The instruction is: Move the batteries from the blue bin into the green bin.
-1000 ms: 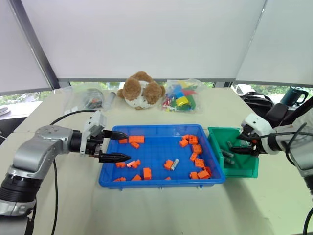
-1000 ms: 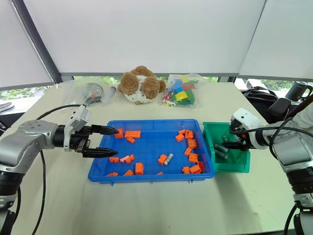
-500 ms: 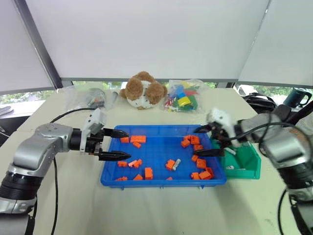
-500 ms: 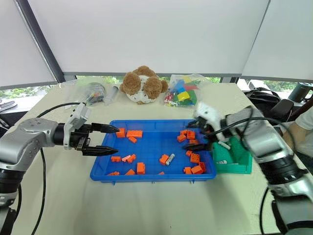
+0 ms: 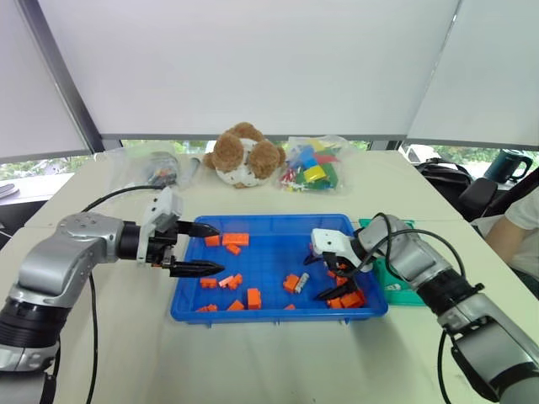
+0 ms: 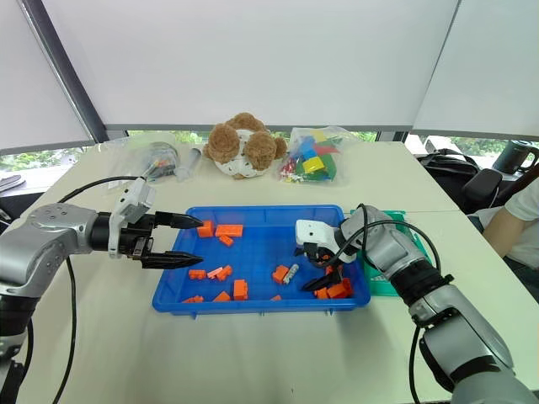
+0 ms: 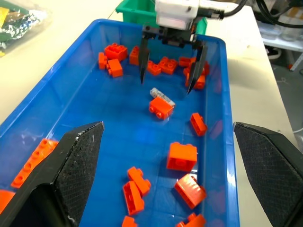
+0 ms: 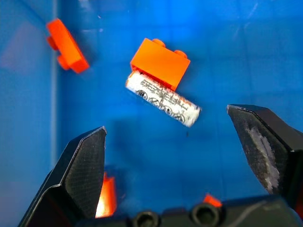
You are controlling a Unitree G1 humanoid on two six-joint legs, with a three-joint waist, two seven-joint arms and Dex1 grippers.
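The blue bin (image 5: pixel 269 251) lies mid-table with several orange blocks and one silver battery (image 5: pixel 301 279) resting against an orange block (image 8: pixel 160 64). My right gripper (image 5: pixel 324 282) hangs open just above that battery (image 8: pixel 163 99), one finger on each side and not touching it; in the left wrist view, the right gripper (image 7: pixel 165 87) straddles it the same way. My left gripper (image 5: pixel 219 249) is open and empty, held level over the bin's left rim. The green bin (image 5: pixel 394 288) stands against the blue bin's right side, largely hidden by my right arm.
At the back of the table sit a teddy bear (image 5: pixel 244 156), a bag of coloured blocks (image 5: pixel 312 165) and a clear bag (image 5: pixel 156 168). A dark mug (image 5: pixel 505 164) and a person's sleeve (image 5: pixel 515 225) are at the far right.
My right gripper has swung left from the green bin into the blue bin and dropped over the battery, staying open. The left gripper has not moved.
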